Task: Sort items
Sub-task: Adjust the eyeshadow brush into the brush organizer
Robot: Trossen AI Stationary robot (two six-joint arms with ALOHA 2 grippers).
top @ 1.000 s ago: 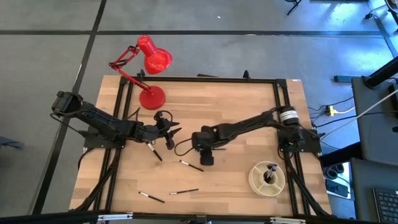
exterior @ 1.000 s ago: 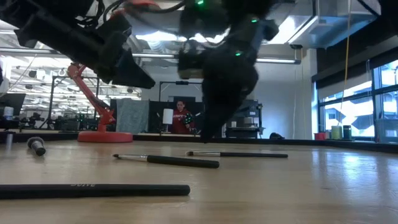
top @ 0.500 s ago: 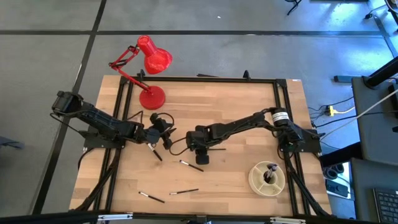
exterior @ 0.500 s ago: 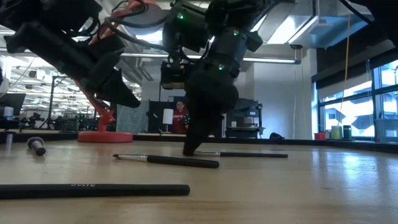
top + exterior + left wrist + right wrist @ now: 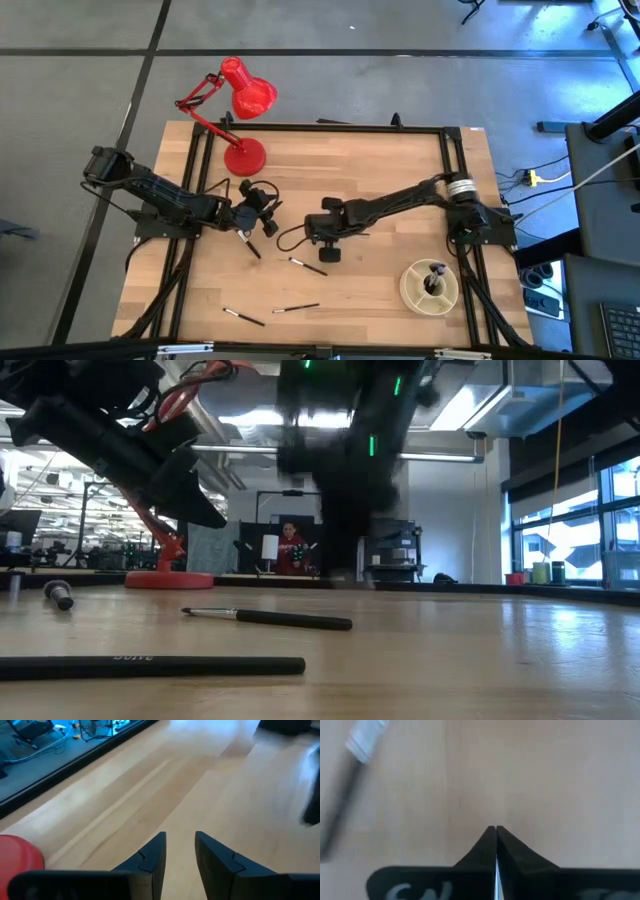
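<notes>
Several thin black-handled brushes lie flat on the wooden table: one (image 5: 248,245) just below my left gripper, one (image 5: 308,266) below my right gripper, and two (image 5: 243,317) (image 5: 296,308) toward the near edge. My left gripper (image 5: 180,840) hovers open over bare wood at centre left (image 5: 262,212). My right gripper (image 5: 495,827) is shut at the table's middle (image 5: 328,252); a thin brush is held between its tips. In the right wrist view a blurred brush with a silver ferrule (image 5: 364,740) lies off to the side of the tips.
A red desk lamp (image 5: 240,120) stands at the far left corner. A round cream divided dish (image 5: 430,285) with dark items in it sits at the near right. A black frame (image 5: 320,127) borders the table. A person (image 5: 290,550) is in the room behind.
My right gripper dipped its tip to the table beside the farther brush, shut, and now shows blurred, higher and shifted right. That farther brush no longer shows in the low view. My left gripper has drawn back slightly toward the table's left edge and sunk a little.
</notes>
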